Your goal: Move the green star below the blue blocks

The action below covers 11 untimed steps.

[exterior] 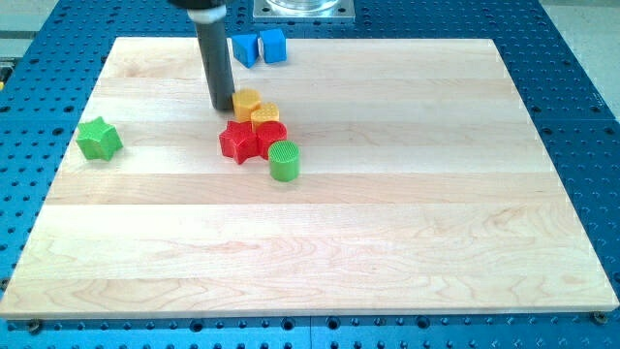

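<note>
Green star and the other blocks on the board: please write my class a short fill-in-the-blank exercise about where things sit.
1. The green star lies near the board's ____ edge in the view.
2. The two blue blocks sit at the view's ____.
3. My tip stands just left of the ____ blocks.

Missing words: left; top; yellow

two blue blocks (259, 47), two yellow blocks (256, 107), two red blocks (252, 140), two green blocks (284, 161)

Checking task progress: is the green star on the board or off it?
On: the green star rests on the wooden board near its left edge.
</note>
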Motion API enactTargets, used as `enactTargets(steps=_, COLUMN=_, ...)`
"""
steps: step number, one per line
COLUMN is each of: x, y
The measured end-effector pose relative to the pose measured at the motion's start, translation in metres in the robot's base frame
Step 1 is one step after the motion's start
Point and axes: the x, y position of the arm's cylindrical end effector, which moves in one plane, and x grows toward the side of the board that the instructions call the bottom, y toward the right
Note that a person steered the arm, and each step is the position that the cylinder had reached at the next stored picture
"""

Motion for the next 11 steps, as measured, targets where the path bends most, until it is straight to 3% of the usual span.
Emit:
enactTargets(steps=1, x=0.013, y=-0.026)
enactTargets(steps=3, x=-0.025, y=-0.162)
enactTargets(steps=4, x=0.023, y=-0.199)
enactTargets(steps=5, x=0.074, y=-0.181)
enactTargets(steps=6, x=0.073, y=-0.143)
enactTargets(steps=7, x=0.020, y=-0.115)
enactTargets(steps=8, x=0.050, y=-0.132)
enactTargets(steps=9, x=0.003, y=-0.150)
enactTargets(steps=10, x=-0.044, y=-0.072)
enactTargets(steps=11, x=-0.070, y=-0.058)
